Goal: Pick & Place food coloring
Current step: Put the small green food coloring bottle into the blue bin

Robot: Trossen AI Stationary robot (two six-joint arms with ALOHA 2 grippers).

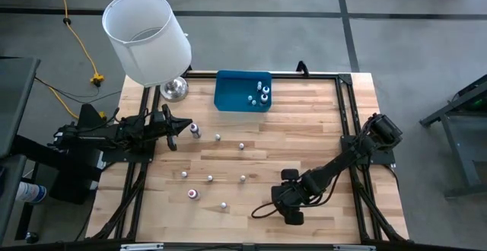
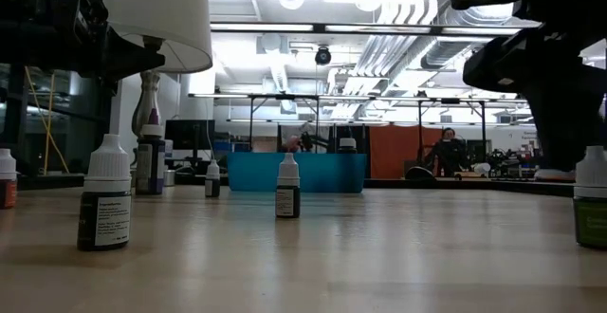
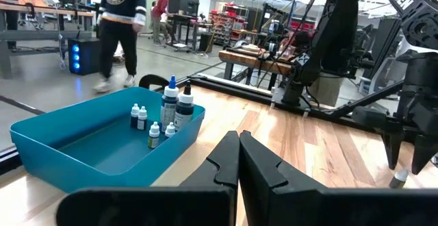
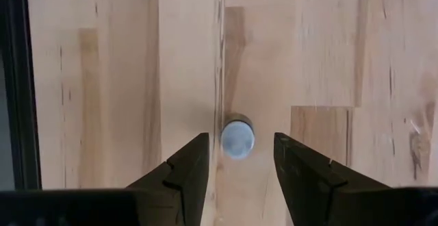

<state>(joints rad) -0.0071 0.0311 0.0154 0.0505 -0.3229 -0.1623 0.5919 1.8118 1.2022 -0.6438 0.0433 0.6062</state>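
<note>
My right end effector (image 4: 236,171) hung over the surface (image 1: 304,141) at about five o'clock, fingers parted around a white-capped food coloring bottle (image 4: 237,137) without touching it. My left end effector (image 3: 238,159) waited at nine o'clock, fingers pressed together, empty. More bottles stood in the blue bin (image 1: 228,91) at twelve o'clock.

Wooden table (image 1: 304,129) carries food coloring bottles (image 1: 211,178), blue bin (image 1: 232,91), lamp base (image 1: 174,90).
</note>
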